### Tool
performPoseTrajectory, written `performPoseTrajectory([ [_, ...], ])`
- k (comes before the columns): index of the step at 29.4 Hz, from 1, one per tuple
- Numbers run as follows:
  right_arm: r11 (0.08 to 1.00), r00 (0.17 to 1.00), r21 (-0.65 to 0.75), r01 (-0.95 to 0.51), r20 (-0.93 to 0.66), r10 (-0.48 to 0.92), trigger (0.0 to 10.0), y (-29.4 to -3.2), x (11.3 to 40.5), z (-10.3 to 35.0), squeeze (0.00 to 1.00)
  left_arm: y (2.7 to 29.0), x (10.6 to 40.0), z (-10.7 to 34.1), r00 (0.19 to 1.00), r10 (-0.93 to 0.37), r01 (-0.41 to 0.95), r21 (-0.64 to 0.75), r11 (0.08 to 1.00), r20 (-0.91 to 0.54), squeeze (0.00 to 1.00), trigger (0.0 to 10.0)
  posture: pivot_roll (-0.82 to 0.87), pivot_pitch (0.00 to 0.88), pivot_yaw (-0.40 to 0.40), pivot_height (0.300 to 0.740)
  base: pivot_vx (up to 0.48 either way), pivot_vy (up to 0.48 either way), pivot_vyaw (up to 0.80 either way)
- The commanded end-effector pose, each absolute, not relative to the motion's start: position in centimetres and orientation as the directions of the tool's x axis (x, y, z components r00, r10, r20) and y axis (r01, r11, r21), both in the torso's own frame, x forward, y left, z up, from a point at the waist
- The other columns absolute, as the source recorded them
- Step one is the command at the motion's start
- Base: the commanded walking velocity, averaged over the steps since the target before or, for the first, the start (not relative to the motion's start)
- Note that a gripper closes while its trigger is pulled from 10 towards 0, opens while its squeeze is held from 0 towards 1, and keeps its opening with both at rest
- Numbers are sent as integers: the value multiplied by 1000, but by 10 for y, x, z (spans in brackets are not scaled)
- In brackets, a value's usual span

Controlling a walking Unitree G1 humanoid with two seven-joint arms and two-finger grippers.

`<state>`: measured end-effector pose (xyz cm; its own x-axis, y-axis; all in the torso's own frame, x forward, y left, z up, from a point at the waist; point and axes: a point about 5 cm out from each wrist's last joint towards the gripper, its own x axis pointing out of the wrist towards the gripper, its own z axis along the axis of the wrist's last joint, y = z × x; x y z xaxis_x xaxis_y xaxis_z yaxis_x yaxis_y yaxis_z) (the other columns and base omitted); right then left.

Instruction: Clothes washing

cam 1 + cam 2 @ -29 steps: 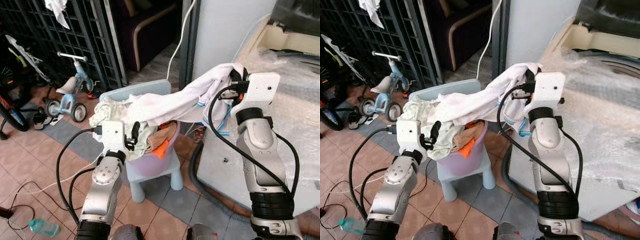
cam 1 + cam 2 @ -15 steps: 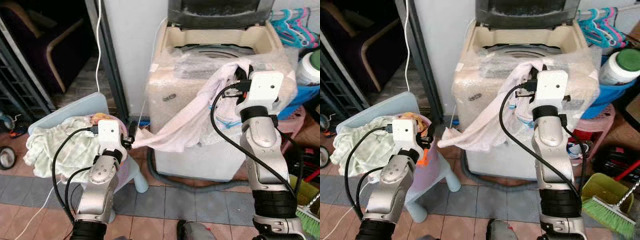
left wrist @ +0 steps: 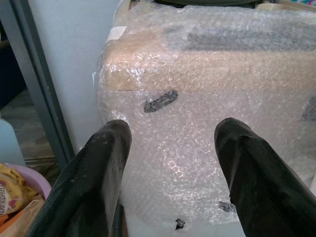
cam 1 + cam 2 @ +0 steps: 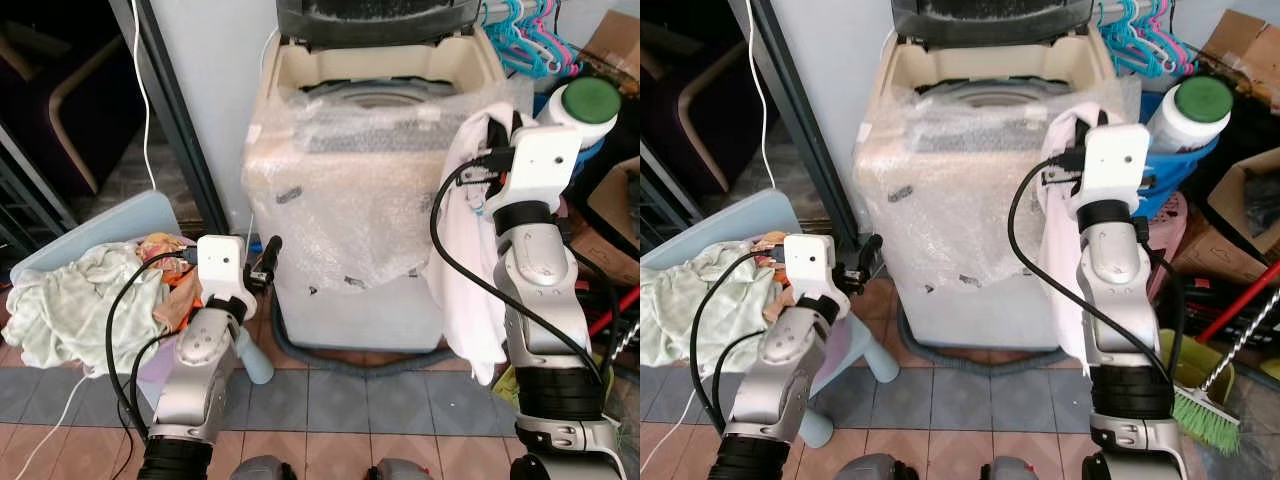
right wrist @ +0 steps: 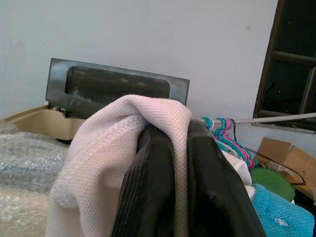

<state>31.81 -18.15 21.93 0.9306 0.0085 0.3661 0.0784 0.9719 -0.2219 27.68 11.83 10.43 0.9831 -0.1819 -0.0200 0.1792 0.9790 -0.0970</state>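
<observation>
**White garment held beside the open washer**

The right gripper [image 5: 177, 182] has its jaws pinched on a fold of the white garment [image 4: 468, 290], a soft waffle-knit cloth that hangs in a long limp drape down the right front corner of the washing machine [image 4: 370, 190]. It is held high, probably so the cloth clears the rim before going into the drum. The machine is a cream top-loader, lid [image 4: 375, 18] raised at the back, its body wrapped in crinkled bubble film.

The left gripper [image 3: 170, 173] sits low before the machine's left front, jaws wide with nothing between them, its blunt black fingers [image 3: 101, 168] aimed at the wrapped panel. To the machine's left, more crumpled laundry [image 4: 70, 305] lies heaped on a pale blue plastic chair [image 4: 90, 225] and in a lilac basket [image 3: 34, 180].
</observation>
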Motion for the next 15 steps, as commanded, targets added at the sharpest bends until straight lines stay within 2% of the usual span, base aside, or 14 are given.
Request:
performPoseTrajectory([
  [1,975,908,-218,46,415,50,10000,-174,319,231,0,120,277,106,984,-175,173,-92,981,-12,0,10000,-63,31,62,740,337,0,0],
  [15,975,886,-220,-43,442,138,10000,-156,329,241,0,131,270,99,993,-116,114,-56,992,-31,0,10000,-45,40,59,740,438,0,0],
])
